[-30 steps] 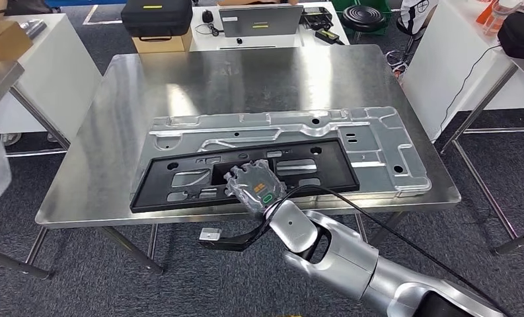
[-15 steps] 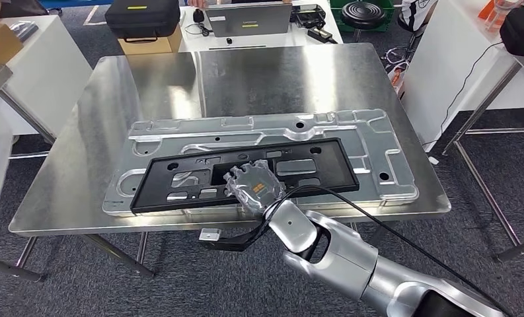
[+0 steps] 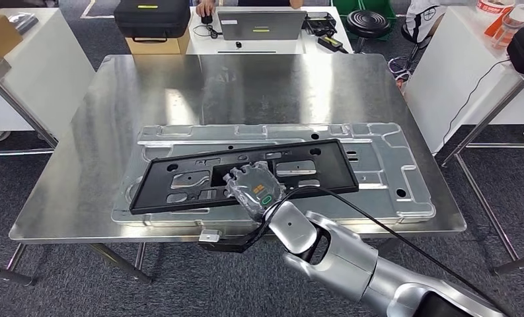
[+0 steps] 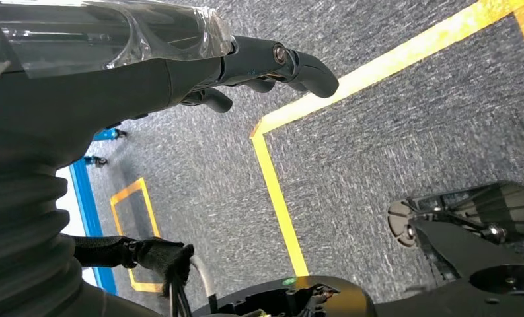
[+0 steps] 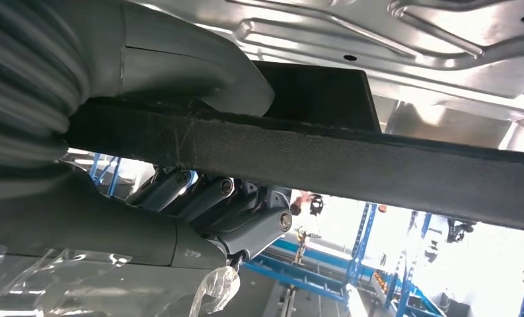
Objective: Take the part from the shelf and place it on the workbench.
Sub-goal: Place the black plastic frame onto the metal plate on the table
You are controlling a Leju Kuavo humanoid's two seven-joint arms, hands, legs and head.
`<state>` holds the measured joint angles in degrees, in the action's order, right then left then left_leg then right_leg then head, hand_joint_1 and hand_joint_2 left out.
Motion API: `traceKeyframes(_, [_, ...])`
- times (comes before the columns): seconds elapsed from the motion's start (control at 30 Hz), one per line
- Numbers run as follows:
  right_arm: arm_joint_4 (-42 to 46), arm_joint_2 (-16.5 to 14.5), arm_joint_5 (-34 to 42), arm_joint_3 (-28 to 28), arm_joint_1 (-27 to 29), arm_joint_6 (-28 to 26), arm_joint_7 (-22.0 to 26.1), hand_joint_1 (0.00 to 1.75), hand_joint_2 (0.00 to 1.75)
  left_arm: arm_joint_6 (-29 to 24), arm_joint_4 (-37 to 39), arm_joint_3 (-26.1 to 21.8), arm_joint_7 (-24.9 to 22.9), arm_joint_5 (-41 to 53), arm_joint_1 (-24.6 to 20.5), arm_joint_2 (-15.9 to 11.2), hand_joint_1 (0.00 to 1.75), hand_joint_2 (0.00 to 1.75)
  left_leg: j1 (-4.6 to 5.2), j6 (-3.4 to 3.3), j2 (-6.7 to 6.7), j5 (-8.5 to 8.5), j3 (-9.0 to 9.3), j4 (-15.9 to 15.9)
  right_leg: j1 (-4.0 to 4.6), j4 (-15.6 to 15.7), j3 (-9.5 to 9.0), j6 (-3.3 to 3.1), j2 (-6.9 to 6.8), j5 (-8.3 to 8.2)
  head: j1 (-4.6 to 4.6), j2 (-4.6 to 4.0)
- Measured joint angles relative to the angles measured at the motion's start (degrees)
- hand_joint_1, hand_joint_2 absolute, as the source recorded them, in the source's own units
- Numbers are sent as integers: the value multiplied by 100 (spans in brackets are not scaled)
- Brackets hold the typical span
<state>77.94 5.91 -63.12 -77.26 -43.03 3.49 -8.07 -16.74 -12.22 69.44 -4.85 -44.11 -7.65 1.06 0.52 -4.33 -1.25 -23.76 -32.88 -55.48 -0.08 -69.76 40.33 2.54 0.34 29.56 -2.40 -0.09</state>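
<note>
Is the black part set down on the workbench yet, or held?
Held. The right hand grips the black part's near edge, thumb on one face, fingers over it; whether it touches the metal panel cannot tell.

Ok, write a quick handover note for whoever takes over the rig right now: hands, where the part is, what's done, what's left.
Right hand: grips the near edge of the black part, fingers on top, thumb underneath.
Left hand: holds nothing, hanging over the carpet floor.
Black part: off the shelf, held over the silver stamped plate on the steel workbench.
Done: pick-up and carry.
Left: set the part down, release, withdraw.
</note>
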Motion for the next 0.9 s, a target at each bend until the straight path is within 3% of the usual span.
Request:
traceKeyframes(0.03, [0, 0, 0, -1, 0, 0, 0, 175, 175, 0, 0, 0, 0, 0, 2, 3, 0, 175, 2, 12, -8, -40, 55, 1, 3, 427, -155, -24, 1, -289, 1, 0])
traceKeyframes(0.1, [0, -2, 0, -1, -7, 0, 1, 175, 175, 0, 0, 0, 0, 0, -7, 13, 0, 175, 21, 54, -17, -113, 127, -3, 23, 1144, -462, -79, 6, -607, -6, 0])
traceKeyframes(0.17, [0, -4, 1, -1, -14, 1, 0, 175, 175, 0, 0, 0, 0, 0, -15, 19, 0, 175, 28, 102, -17, -155, 137, 3, 47, 1358, -557, -127, 13, -597, -10, 0])
traceKeyframes(0.27, [2, -8, 0, 1, -20, 0, -2, 175, 175, -1, 2, 0, 0, 2, -18, 9, 0, 175, 34, 197, -3, -241, 110, -80, -6, 1426, -610, -197, 11, -574, -13, 0])
traceKeyframes(0.33, [2, -12, 0, 1, -27, 0, -2, 175, 175, -3, 2, 0, 0, 2, -22, 3, 0, 175, -8, 302, 13, -465, -167, -618, -50, 1451, -677, -240, -1, -542, -31, 0])
traceKeyframes(0.4, [1, -10, 0, -1, -21, 1, -2, 175, 175, -6, 2, -1, 0, -1, -16, -3, 0, 175, -77, 400, 21, -719, -646, -1436, -62, 1451, -736, -253, -10, -482, -45, 0])
traceKeyframes(0.43, [1, -9, 0, -2, -12, 1, -2, 175, 175, -8, 2, -1, 0, -2, -13, -8, 0, 175, -105, 433, 24, -737, -829, -1685, -67, 1450, -774, -244, -11, -447, -46, 0])
traceKeyframes(0.47, [0, -8, 0, -3, -4, 1, -2, 175, 175, -8, 2, -2, -1, -2, -11, -13, 0, 175, -127, 461, 27, -632, -904, -1707, -77, 1449, -823, -228, -10, -408, -46, 0])
traceKeyframes(0.5, [1, -8, 0, -3, 0, 1, -2, 175, 175, -9, 2, -2, -2, -2, -9, -16, 0, 175, -143, 482, 30, -413, -858, -1487, -90, 1449, -884, -207, -8, -365, -47, 0])
traceKeyframes(0.57, [1, -8, 0, -3, -1, 2, -2, 175, 175, -8, 2, -2, -5, 0, -3, -23, 0, 175, -155, 511, 51, 102, -550, -664, -108, 1454, -1018, -140, -5, -265, -50, 0])
traceKeyframes(0.63, [1, -7, 1, -3, -10, 3, -2, 175, 175, -5, 2, -1, -8, 0, 4, -26, 0, 175, -132, 460, 69, 271, -309, -112, -100, 1464, -1082, -69, 1, -193, -61, 0])
traceKeyframes(0.77, [4, -8, 1, -1, -13, 2, 0, 175, 175, -2, 2, 0, -7, 0, 8, -22, 0, 175, -96, 244, 57, 146, -213, -9, -109, 1441, -1110, 53, -10, -88, -59, 0])
traceKeyframes(0.83, [7, -10, 1, 0, -18, 1, -2, 175, 175, -2, 2, 0, -5, 0, 8, -17, 0, 175, -103, 149, 52, 104, -136, 18, -115, 957, -895, 80, -15, 143, -49, 0])
traceKeyframes(0.9, [6, -3, 0, -2, -8, 2, -2, 175, 175, -2, 2, 0, -4, -1, 11, -16, 0, 175, -84, 85, 49, 46, -76, 18, -100, 91, -396, 74, -14, 437, -43, 0])
